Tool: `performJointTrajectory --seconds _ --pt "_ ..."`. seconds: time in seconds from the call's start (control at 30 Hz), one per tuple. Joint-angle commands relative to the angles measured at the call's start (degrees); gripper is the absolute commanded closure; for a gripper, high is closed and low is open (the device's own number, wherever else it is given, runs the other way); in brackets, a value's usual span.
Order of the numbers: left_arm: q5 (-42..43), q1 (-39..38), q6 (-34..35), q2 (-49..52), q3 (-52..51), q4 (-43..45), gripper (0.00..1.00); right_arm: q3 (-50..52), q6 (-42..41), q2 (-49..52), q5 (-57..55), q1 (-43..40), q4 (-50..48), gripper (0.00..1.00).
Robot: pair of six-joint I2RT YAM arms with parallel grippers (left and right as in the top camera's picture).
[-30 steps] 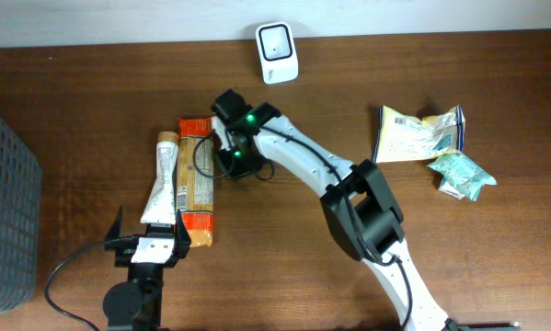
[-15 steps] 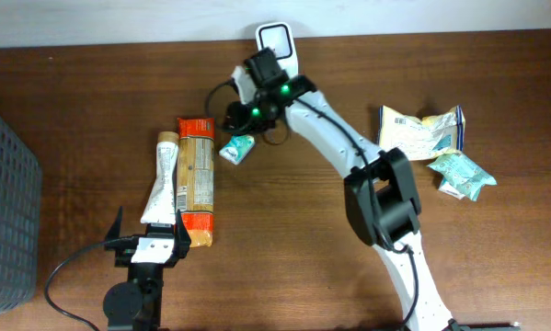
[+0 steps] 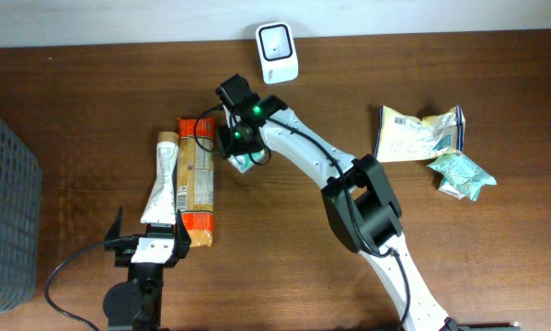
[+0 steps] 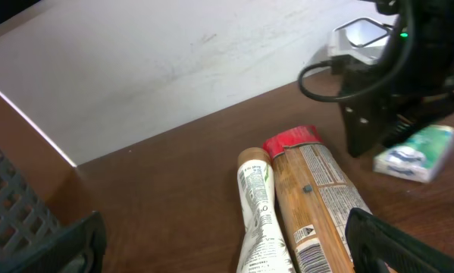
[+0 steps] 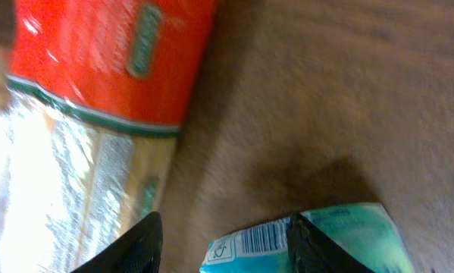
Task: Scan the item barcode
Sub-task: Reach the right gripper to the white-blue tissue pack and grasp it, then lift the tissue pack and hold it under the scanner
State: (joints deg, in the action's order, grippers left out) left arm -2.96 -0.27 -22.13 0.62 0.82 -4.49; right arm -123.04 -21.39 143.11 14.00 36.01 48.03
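Right gripper (image 3: pixel 235 150) has its jaws apart, hanging low just beside the red end of the long cracker pack (image 3: pixel 197 179), on the side away from the tube. Right wrist view: both dark fingers (image 5: pixel 147 243) are spread, with the teal packet (image 4: pixel 416 152) lying on the table (image 3: pixel 284 239) beside the cracker pack's red end and a barcode showing on the packet's upper face. One finger overlaps the packet's edge; cannot tell if it touches, but the packet looks free rather than pinched. Left wrist view puts the packet flat on the wood, under the right gripper's tip.

Left gripper (image 3: pixel 149 228) sits just past the cracker pack's other end, jaws spread wide, nothing between them. Cream tube (image 3: pixel 163 179) lies alongside the cracker pack, touching it. White scanner (image 3: pixel 278 52) stands beyond the cracker pack's red end, apart from it, near the table's far edge. Grey basket (image 3: pixel 4 202) is well apart on the tube side. Yellow-white bag (image 3: pixel 418 133) and crumpled teal bag (image 3: pixel 461 175) lie far off on the opposite side.
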Motion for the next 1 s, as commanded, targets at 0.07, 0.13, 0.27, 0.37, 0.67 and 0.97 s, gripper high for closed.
performJointTrajectory --seconds 0.07,0.13,0.27,0.37,0.67,0.97 --pt "0.22 0.33 -0.7 -0.26 -0.28 -0.04 0.01 -5.27 9.16 -1.66 3.82 -3.82 11.08 0.47" --pt "0.22 0.33 -0.7 -0.26 -0.31 -0.04 0.01 -8.94 11.3 -2.29 3.98 -4.61 17.92 0.47" --pt "0.22 0.33 -0.7 -0.26 -0.31 -0.04 0.01 -12.52 12.17 -2.23 3.56 -5.33 32.09 0.48" --pt "0.22 0.33 -0.7 -0.26 -0.28 -0.04 0.01 -8.41 12.17 -2.01 3.54 -4.15 34.25 0.49" --pt "0.22 0.33 -0.7 -0.26 -0.31 -0.07 0.01 -0.48 12.48 -1.97 -4.72 -3.82 24.9 0.62" --pt "0.22 0.35 -0.7 -0.26 -0.31 -0.04 0.01 -0.48 33.81 -1.97 7.74 -8.57 7.43 0.51"
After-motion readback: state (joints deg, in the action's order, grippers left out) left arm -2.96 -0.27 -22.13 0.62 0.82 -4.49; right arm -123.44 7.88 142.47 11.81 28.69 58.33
